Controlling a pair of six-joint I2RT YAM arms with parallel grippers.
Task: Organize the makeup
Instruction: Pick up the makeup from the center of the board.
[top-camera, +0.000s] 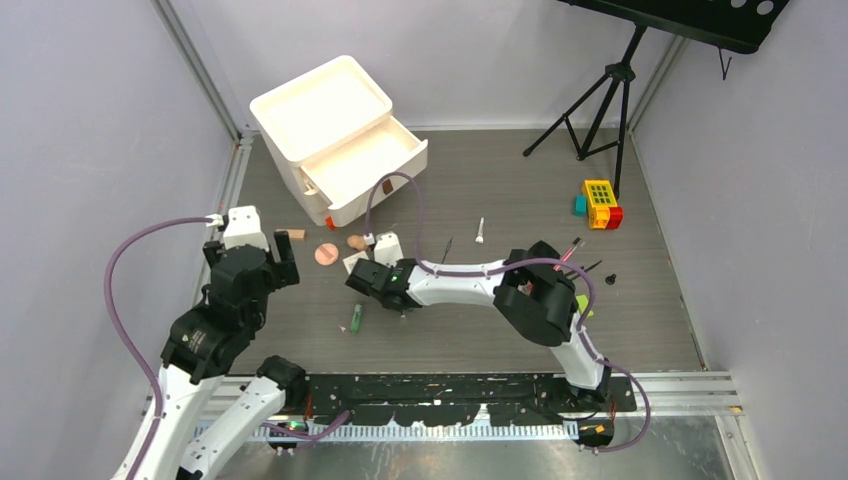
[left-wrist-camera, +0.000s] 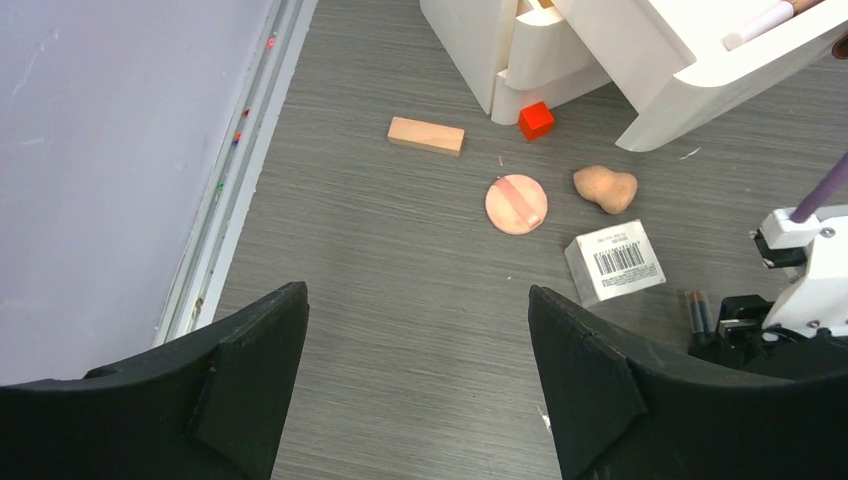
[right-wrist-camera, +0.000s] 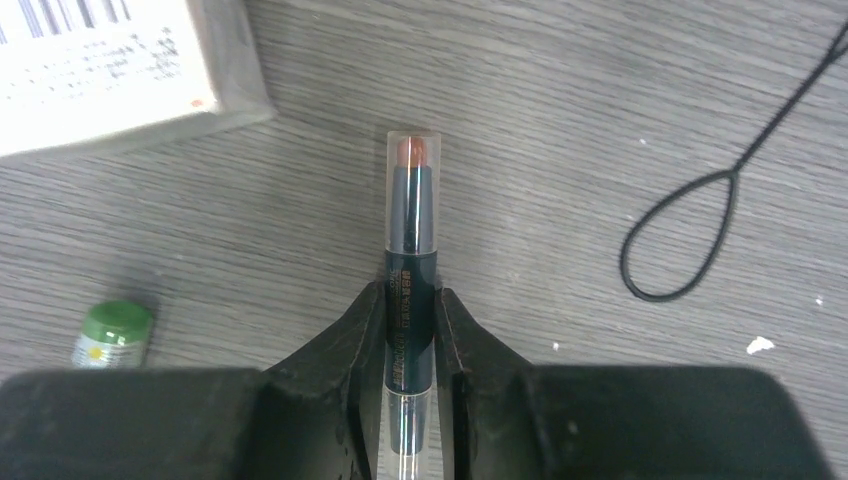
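My right gripper (right-wrist-camera: 410, 300) is shut on a dark lip stick (right-wrist-camera: 411, 200) with a clear cap, which lies on the grey table just below the white barcoded box (right-wrist-camera: 100, 70). A green-capped tube (right-wrist-camera: 113, 335) lies to its left. My left gripper (left-wrist-camera: 415, 295) hangs open over bare table with nothing in it. Ahead of it lie a pink round puff (left-wrist-camera: 516, 204), a lumpy peach sponge (left-wrist-camera: 606, 188), a flat peach sponge (left-wrist-camera: 426, 135) and the barcoded box (left-wrist-camera: 614, 262). From above, the right gripper (top-camera: 358, 275) sits beside the box, with a green tube (top-camera: 356, 318) below it.
A white drawer unit (top-camera: 330, 130) stands at the back left with its drawer pulled out and a small red cube (left-wrist-camera: 536, 120) at its foot. A white tube (top-camera: 480, 231), thin pencils (top-camera: 572, 250), toy blocks (top-camera: 598, 203) and a tripod (top-camera: 600, 100) lie to the right. A black wire loop (right-wrist-camera: 700, 230) lies nearby.
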